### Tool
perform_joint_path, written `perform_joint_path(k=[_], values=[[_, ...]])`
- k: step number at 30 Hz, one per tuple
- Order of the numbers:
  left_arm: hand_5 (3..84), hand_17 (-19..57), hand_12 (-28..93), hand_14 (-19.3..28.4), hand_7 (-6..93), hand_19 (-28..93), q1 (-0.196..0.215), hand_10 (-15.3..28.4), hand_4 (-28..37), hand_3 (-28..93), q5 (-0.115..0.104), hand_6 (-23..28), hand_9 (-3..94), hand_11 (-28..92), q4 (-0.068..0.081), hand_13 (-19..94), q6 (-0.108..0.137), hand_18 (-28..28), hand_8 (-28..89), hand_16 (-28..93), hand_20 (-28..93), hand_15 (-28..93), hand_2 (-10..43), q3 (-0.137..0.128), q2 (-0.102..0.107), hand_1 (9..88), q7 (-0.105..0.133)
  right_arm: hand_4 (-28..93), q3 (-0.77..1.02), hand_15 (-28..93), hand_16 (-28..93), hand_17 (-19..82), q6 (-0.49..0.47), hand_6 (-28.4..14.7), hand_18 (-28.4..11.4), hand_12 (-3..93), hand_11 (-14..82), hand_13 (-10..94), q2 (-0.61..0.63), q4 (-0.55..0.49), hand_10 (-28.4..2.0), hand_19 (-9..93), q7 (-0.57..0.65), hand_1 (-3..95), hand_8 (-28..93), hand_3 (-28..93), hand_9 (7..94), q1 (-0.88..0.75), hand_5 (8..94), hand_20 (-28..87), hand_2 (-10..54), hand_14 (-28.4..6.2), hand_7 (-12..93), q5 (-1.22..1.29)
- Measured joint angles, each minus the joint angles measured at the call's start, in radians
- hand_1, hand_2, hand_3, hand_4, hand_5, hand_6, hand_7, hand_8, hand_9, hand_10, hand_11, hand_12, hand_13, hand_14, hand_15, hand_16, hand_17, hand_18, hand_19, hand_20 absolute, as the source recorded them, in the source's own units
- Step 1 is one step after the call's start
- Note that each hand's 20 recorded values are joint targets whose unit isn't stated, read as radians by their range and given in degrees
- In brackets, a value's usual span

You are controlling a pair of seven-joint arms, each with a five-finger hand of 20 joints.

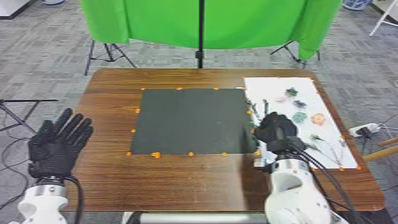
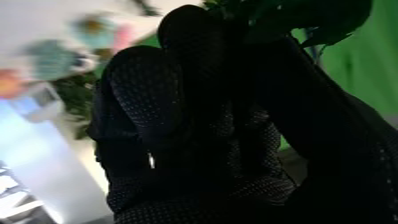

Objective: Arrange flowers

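The table (image 1: 204, 187) is glossy brown wood.

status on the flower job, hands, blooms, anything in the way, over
Left black-gloved hand open, off to the left. Right black-gloved hand at dark green leaves, hold unconfirmed. It partly covers white rectangular sheet.

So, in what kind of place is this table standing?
Probably a robotics lab or test studio: two white robot arms at a wooden table, and a green backdrop cloth behind it.

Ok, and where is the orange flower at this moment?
In the head view, the orange flower lies toward the table's right side, on the white sheet, just right of the pale green flower.
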Motion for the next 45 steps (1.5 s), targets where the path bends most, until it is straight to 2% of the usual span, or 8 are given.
perform_joint_path(k=[5,12,20,25,32,41,43,45], values=[[42.6,-8.8,7,17.5,5.5,39,0.0,16.7,-28.3,76,0.007,10.6,37.1,17,0.001,27,0.0,15.3,-8,-8,10,32,13.6,0.01,0.006,28.1,-0.003,-20,-0.08,60,35,37,-0.012,-2.5,-26.9,46.1,22.2,77,-0.058,0.078,-11.7,90,-0.016,50.3,15,82,88.0,0.13,80.1,29,-9.5,-9.0,40,0.052],[42.6,-8.8,7,17.4,5.5,38,-0.003,16.7,-28.3,76,0.008,10.6,37.0,17,0.007,27,0.0,15.3,-8,-8,10,32,13.5,0.03,0.014,28.1,-0.003,-20,-0.231,61,35,37,-0.201,-2.7,-26.8,45.6,23.6,77,-0.153,0.233,-11.8,90,-0.021,50.9,15,82,86.9,0.35,79.2,28,-9.5,-9.1,42,0.207],[42.4,-8.8,7,17.5,5.4,38,-0.025,16.8,-28.3,76,0.007,10.6,36.9,17,0.019,27,0.0,15.3,-8,-8,10,32,13.5,0.058,0.043,28.1,0.006,-20,-0.335,62,34,37,-0.184,-2.6,-27.3,44.9,24.6,77,-0.308,0.416,-11.9,91,0.0,50.9,14,81,86.7,0.517,79.0,28,-9.5,-9.5,43,0.234],[42.5,-8.8,7,17.5,5.4,38,-0.049,16.7,-28.3,76,0.007,10.6,36.9,17,0.026,27,0.004,15.3,-8,-8,10,32,13.5,0.075,0.069,28.1,0.0,-21,-0.408,63,34,37,-0.196,-2.4,-27.9,45.3,25.4,77,-0.363,0.43,-12.0,92,0.048,51.2,14,81,86.5,0.544,78.9,28,-9.5,-10.1,43,0.16],[42.5,-8.8,7,17.4,5.5,38,-0.098,16.8,-28.3,76,0.007,10.6,36.9,17,0.043,27,0.005,15.3,-8,-8,10,32,13.4,0.097,0.097,28.1,-0.019,-20,-0.476,65,32,37,-0.285,-2.5,-28.3,45.6,26.9,76,-0.405,0.436,-12.6,93,0.104,50.8,15,81,86.0,0.531,78.5,29,-9.5,-11.1,43,0.132],[42.7,-8.8,7,17.5,5.7,38,-0.131,16.8,-28.3,76,0.006,10.7,37.0,17,0.052,27,0.004,15.3,-8,-8,10,33,13.4,0.118,0.107,28.2,-0.028,-28,-0.467,67,30,35,-0.279,-4.2,-28.4,43.3,27.5,72,-0.463,0.487,-13.8,92,0.101,49.9,9,80,80.9,0.487,73.0,29,-9.5,-11.6,41,0.11],[42.8,-8.7,7,17.5,5.7,38,-0.131,16.8,-28.3,76,0.003,10.8,37.0,17,0.052,27,0.007,15.3,-8,-8,10,33,13.4,0.118,0.107,28.2,-0.026,-28,-0.465,68,29,35,-0.281,-4.5,-28.4,41.4,30.3,71,-0.466,0.488,-14.3,92,0.097,48.9,10,80,79.4,0.483,72.1,30,-9.5,-12.0,41,0.103],[42.9,-8.7,7,17.5,5.8,38,-0.131,16.8,-28.3,76,0.0,10.8,37.0,17,0.052,27,0.01,15.3,-8,-8,10,33,13.4,0.118,0.106,28.2,-0.024,-28,-0.464,69,24,34,-0.283,-4.8,-28.4,36.3,37.7,71,-0.466,0.49,-15.5,92,0.096,46.5,10,80,76.0,0.482,70.4,30,-9.5,-12.7,41,0.095]])
